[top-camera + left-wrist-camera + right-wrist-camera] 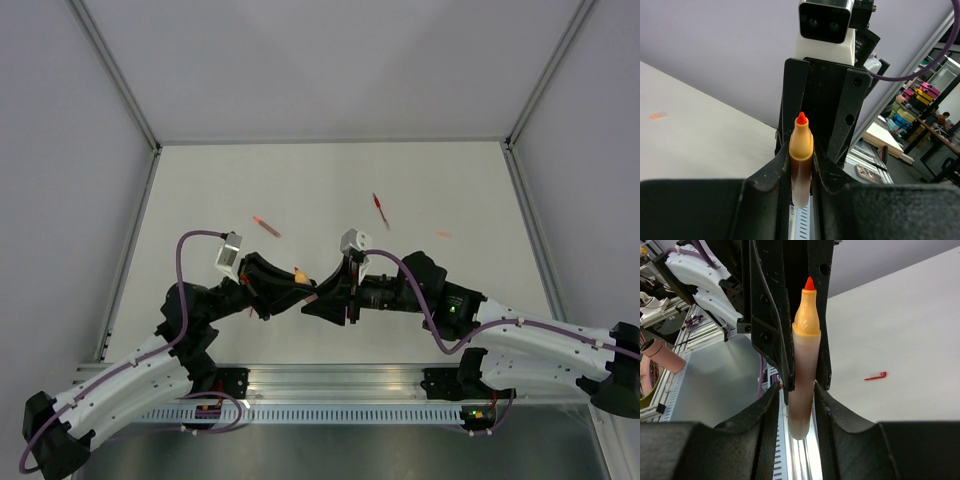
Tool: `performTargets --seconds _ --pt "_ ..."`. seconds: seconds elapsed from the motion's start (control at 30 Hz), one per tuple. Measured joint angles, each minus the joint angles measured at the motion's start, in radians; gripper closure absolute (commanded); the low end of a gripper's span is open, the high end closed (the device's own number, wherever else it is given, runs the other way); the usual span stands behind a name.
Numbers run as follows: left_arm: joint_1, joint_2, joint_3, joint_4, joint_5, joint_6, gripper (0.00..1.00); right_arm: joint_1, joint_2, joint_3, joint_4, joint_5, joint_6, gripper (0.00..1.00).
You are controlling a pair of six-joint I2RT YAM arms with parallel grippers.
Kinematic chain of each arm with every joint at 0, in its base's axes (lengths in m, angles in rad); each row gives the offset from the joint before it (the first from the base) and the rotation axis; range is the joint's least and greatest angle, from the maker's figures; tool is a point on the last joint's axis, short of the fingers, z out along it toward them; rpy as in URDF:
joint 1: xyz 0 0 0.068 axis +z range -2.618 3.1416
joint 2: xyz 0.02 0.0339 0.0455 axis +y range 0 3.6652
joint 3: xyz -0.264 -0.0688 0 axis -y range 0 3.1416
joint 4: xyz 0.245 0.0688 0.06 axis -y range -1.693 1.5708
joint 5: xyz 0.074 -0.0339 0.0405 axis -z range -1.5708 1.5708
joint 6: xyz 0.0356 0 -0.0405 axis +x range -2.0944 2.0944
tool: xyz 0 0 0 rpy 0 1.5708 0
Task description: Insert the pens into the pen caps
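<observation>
No legible text, labels, numbers or signs.

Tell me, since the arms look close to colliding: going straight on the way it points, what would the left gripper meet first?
The right gripper, facing it just beyond the orange pen clamped in the left gripper; they look nearly touching, though depth is unclear.

Robotics lab: white-walled enclosure (320,60), aluminium framing (115,75), stocked storage shelves (912,107) behind
</observation>
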State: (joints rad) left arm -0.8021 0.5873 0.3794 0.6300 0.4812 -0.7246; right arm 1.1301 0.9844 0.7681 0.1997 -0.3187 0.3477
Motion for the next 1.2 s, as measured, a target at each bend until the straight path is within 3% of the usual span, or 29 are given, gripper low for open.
performTargets --seconds 0.17,0.2,0.23,0.3,0.37,0.4,0.47,0.5,0.53,0.67,0.87,1.0,1.2 --pt "0.000 0.006 0.000 0.000 0.000 0.000 0.98 -0.001 0.039 0.014 -0.002 -0.007 -0.005 0.70" --pt "0.000 0.006 0.000 0.000 0.000 0.000 0.98 -0.001 0.043 0.014 -0.002 -0.009 -0.005 0.76" --pt "0.000 0.006 0.000 -0.001 0.000 0.001 0.98 -0.001 0.045 0.014 -0.002 -0.013 -0.002 0.93" --pt "0.000 0.005 0.001 0.002 0.004 0.006 0.94 -0.002 0.045 0.014 0.001 -0.018 0.004 1.00" --pt "0.000 0.003 0.009 -0.008 0.009 0.008 0.73 -0.002 0.043 0.014 0.003 -0.013 0.013 1.00" --pt "0.000 0.004 0.017 -0.024 0.009 0.015 0.50 -0.002 0.040 0.012 0.003 0.000 0.013 1.00" --pt "0.001 0.003 0.052 -0.087 0.005 0.032 0.34 -0.001 0.019 0.003 -0.010 0.048 0.006 1.00" --pt "0.001 0.000 0.074 -0.134 -0.003 0.039 0.07 -0.008 -0.001 -0.003 -0.027 0.082 0.002 1.00" --pt "0.001 -0.002 0.097 -0.177 -0.010 0.053 0.05 -0.018 -0.025 -0.008 -0.051 0.119 -0.001 1.00" --pt "0.002 -0.027 0.174 -0.338 -0.050 0.092 0.05 -0.109 -0.131 -0.012 -0.157 0.251 -0.005 1.00" --pt "0.002 -0.019 0.204 -0.531 -0.154 0.189 0.11 -0.205 -0.187 0.047 -0.375 0.591 0.009 1.00" --pt "0.002 0.218 0.246 -0.629 -0.217 0.230 0.25 -0.245 -0.183 0.051 -0.457 0.716 0.034 1.00" --pt "-0.008 0.587 0.268 -0.679 -0.350 0.127 0.26 -0.247 -0.200 0.037 -0.483 0.797 0.049 1.00"
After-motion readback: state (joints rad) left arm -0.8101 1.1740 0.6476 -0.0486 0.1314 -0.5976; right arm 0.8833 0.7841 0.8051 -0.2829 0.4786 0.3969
